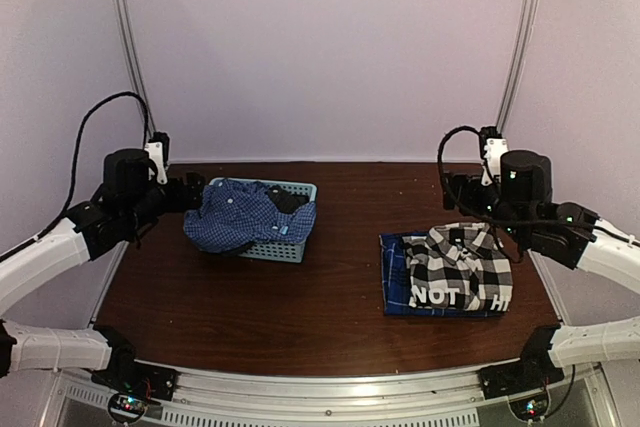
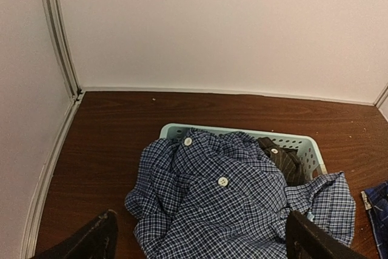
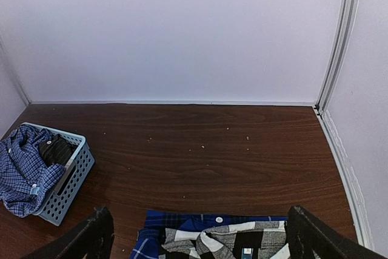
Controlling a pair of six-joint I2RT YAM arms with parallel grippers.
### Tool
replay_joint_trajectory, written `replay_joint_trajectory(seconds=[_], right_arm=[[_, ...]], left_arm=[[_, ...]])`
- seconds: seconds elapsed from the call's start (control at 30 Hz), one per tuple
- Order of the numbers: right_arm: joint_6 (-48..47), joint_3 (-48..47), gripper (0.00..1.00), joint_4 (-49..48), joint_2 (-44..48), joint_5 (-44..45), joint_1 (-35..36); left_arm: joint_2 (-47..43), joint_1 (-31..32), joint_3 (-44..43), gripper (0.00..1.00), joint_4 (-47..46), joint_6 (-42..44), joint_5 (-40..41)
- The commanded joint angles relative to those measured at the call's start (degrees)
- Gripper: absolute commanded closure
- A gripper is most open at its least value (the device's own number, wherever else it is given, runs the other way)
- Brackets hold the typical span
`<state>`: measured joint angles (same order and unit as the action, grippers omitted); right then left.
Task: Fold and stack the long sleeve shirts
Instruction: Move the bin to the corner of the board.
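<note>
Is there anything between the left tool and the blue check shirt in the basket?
Nothing visible. The left tool, open, hangs beside the shirt, which lies atop the basket and spills over its rim.

The surface (image 1: 300, 297) is looking like dark wood grain, smooth with a soft sheen. The basket (image 1: 278, 248) is reading as light blue plastic lattice, a bit glossy. The check shirt (image 1: 235, 217) is looking like soft, wrinkly matt cloth with shiny white buttons (image 2: 222, 181). The plaid shirt (image 1: 455, 267) and the dark blue shirt (image 1: 393, 269) under it are coming across as matt cloth.
</note>
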<state>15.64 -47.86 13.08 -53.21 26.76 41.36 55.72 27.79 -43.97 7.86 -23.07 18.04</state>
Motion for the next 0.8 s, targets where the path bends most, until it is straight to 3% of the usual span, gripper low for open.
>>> replay_joint_trajectory(seconds=[0.0, 0.2, 0.43, 0.6, 0.77], right_arm=[[1.12, 1.88, 0.0, -1.2, -0.25, -2.74, -0.21], [2.23, 3.47, 0.0, -3.56, -2.67, -7.11, -0.07], [3.8, 5.65, 0.0, -4.9, -4.31, -11.25, -0.06], [4.74, 7.01, 0.0, -4.98, -4.14, -13.28, -0.12], [5.0, 7.16, 0.0, -4.62, -4.08, -13.78, -0.06]], left_arm=[[5.5, -4.0, -3.83, 0.02, 3.1, -1.29, -1.24], [15.85, -9.66, -6.4, 0.11, 4.11, -2.22, -6.35], [25.81, -11.72, -8.19, 0.19, 2.84, -1.71, -5.89], [32.94, -17.11, -11.56, 0.36, 1.61, -1.11, -11.95], [39.87, -17.51, -16.14, 0.41, 2.16, 0.37, -15.33]])
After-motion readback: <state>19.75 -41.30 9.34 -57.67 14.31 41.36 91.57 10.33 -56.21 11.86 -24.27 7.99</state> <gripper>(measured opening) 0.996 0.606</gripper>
